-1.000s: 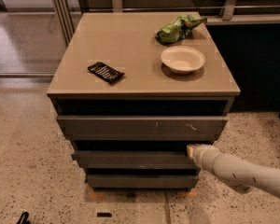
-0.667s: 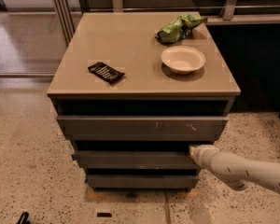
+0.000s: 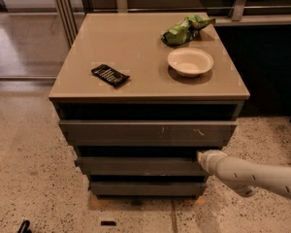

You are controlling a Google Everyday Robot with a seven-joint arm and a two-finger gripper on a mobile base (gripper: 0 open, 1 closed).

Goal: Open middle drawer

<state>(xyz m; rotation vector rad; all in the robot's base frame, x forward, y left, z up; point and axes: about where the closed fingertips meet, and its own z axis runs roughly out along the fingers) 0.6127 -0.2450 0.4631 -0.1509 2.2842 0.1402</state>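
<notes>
The middle drawer [image 3: 136,166] is a plain dark grey front in the cabinet, between the larger scratched front [image 3: 145,130] above and the shortest front [image 3: 145,188] below. It stands out a little in front of the bottom one, with a dark gap above it. My gripper [image 3: 202,157] is at the end of the pale arm [image 3: 252,174] that comes in from the right. It sits at the drawer's upper right corner, at the gap above the front.
On the tan cabinet top [image 3: 136,42] lie a black snack packet [image 3: 110,74], a white bowl [image 3: 190,61] and a green chip bag [image 3: 184,29]. Speckled floor lies in front and to the left. Dark counters stand behind and to the right.
The arm's tip has shifted slightly to the right along the middle drawer's right end. The drawer fronts look unmoved.
</notes>
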